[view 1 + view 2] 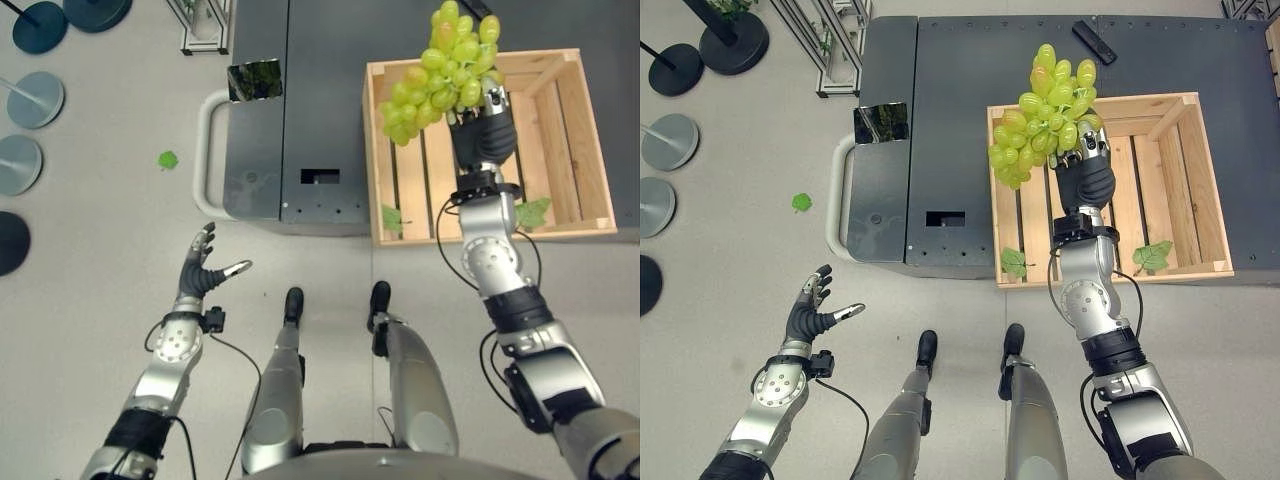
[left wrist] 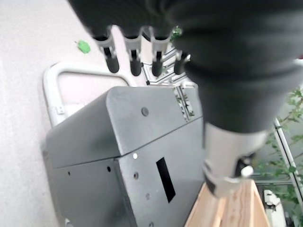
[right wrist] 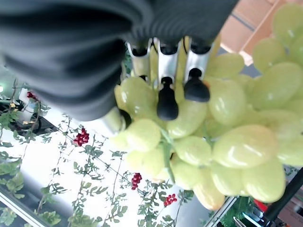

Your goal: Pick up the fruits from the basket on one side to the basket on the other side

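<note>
Green grape bunch (image 1: pixel 1040 115) is gripped by right robot hand (image 1: pixel 1083 170) above wooden crate (image 1: pixel 1200 180); loose stem grip risks dropped grapes. Left robot hand (image 1: pixel 812 315) is held open, moving.

Ahead of the left hand's fingers (image 1: pixel 818 286): a dark grey metal cabinet (image 1: pixel 970 130), flat-topped, with a white tubular loop handle (image 1: pixel 837 200) on the side nearest those fingers and a small rectangular slot (image 1: pixel 945 218) in its top. On its top corner, a square reflective plate (image 1: pixel 881 122). Past the right hand's fingers (image 1: pixel 1095 140), well apart, a slim black remote (image 1: pixel 1093 41) flat on the same top. Beyond the left fingers and to their left, a small green leaf (image 1: pixel 801 202) on the pale floor. Farther left, round grey and dark disc-shaped stand bases (image 1: pixel 670 141). Far ahead, a metal frame rack (image 1: pixel 830 40).
</note>
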### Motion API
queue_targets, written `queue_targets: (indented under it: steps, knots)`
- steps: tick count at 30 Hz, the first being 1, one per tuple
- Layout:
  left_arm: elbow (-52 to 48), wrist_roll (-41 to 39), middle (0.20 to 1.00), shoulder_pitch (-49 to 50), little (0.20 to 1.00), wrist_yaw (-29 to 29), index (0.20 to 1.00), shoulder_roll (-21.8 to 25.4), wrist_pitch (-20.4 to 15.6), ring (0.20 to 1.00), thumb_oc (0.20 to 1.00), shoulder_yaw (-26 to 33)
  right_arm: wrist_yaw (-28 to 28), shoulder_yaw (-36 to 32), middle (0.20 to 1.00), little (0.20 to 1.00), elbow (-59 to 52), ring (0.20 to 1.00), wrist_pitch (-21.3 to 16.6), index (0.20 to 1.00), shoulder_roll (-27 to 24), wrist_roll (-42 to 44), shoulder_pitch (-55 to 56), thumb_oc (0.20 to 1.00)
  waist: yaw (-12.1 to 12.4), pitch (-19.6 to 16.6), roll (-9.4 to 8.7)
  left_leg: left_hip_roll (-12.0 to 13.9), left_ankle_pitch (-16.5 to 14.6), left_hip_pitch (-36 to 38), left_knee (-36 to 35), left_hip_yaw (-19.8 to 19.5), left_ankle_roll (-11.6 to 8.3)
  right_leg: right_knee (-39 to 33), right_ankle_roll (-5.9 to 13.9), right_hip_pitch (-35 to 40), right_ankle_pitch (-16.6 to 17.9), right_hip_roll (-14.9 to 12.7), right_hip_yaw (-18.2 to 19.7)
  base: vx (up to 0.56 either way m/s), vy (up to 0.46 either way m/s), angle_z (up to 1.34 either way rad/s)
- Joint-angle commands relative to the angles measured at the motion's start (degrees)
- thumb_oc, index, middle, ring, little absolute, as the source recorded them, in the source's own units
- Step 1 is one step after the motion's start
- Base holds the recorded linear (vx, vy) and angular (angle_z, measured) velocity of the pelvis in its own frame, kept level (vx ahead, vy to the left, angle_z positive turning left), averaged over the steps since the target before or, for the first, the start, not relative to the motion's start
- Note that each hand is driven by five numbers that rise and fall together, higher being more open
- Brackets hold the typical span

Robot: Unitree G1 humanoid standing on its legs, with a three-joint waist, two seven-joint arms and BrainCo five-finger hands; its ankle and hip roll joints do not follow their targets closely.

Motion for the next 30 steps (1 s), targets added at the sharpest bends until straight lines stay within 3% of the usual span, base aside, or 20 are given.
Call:
queue_targets:
  steps: [1, 8, 10, 13, 20, 26, 30]
  knots:
    - [-3.4, -2.1, 1.000, 3.6, 1.000, -0.2, 1.000, 0.6, -2.4, 1.000, 1.000, 2.1, 4.0, -0.4, 0.200, 0.200, -6.8, 0.200, -3.8, 0.200, 0.7, 0.9, 0.5, 0.200, -0.7, -6.0, -0.61, -1.3, -6.7, 6.2, -0.3, -0.7, 2.92, -1.2, 9.00, 1.3, 2.0, -3.6, 2.1, 0.00, 0.000, 0.00]
    - [-7.6, -2.2, 1.000, 2.8, 1.000, -2.1, 1.000, 1.5, -3.2, 1.000, 1.000, 2.1, 4.4, -0.3, 0.200, 0.200, -7.9, 0.200, -2.1, 0.200, -2.0, -3.0, 3.0, 0.200, -0.6, -7.2, -0.73, -1.3, -6.7, 6.6, -0.5, -1.2, 2.88, -1.9, 9.10, 2.7, 2.0, -3.9, 1.3, 0.00, 0.000, 0.00]
    - [-12.6, -5.3, 1.000, 3.0, 1.000, -6.7, 1.000, 4.4, -3.8, 1.000, 1.000, 1.4, 5.0, -0.7, 0.200, 0.200, -7.8, 0.200, -0.8, 0.200, -4.6, -4.7, 4.5, 0.200, -0.7, -8.3, -0.71, -1.2, -6.9, 7.1, -0.4, -1.3, 2.88, -2.3, 9.26, 3.8, 2.0, -4.0, 0.7, 0.02, 0.025, 0.05]
    - [-13.7, -7.0, 1.000, 3.0, 1.000, -7.6, 1.000, 4.9, -3.9, 1.000, 1.000, 1.5, 5.2, -0.3, 0.200, 0.200, -7.9, 0.200, -0.4, 0.200, -5.5, -5.3, 4.9, 0.200, -0.9, -8.9, -0.86, -1.2, -7.0, 7.3, -0.3, -1.3, 2.87, -2.7, 9.30, 4.4, 2.1, -4.0, 0.5, 0.03, 0.014, 0.04]
    - [-24.1, -19.8, 1.000, -1.7, 1.000, -13.4, 1.000, 9.2, -2.5, 1.000, 1.000, -0.2, 6.3, 3.2, 0.200, 0.200, -10.0, 0.200, 3.5, 0.200, -5.9, -6.7, 7.9, 0.200, -1.7, -12.6, -1.14, -0.9, -8.0, 9.6, -0.3, -1.5, 3.02, -4.3, 9.59, 8.0, 2.2, -3.7, -0.5, 0.06, 0.019, 0.01]
    - [-28.5, -22.7, 1.000, -9.9, 1.000, -14.5, 1.000, 15.2, -0.6, 1.000, 1.000, -6.2, 7.1, 6.8, 0.200, 0.200, -10.6, 0.200, 6.3, 0.200, -4.9, -7.3, 8.5, 0.200, -2.8, -14.7, -1.36, -0.5, -8.3, 10.8, -0.6, -1.2, 3.01, -5.3, 9.68, 9.6, 2.0, -3.3, -0.4, 0.04, 0.010, 0.05]
    - [-27.7, -26.3, 1.000, -16.1, 1.000, -15.0, 1.000, 15.7, 1.1, 1.000, 1.000, -12.6, 7.1, 9.3, 0.200, 0.200, -10.5, 0.200, 7.9, 0.200, -5.4, -8.4, 7.6, 0.200, -3.4, -15.6, -1.67, -0.1, -8.4, 11.3, -0.8, -0.7, 2.90, -5.7, 9.65, 10.1, 2.0, -2.8, -0.1, 0.03, 0.001, -0.02]
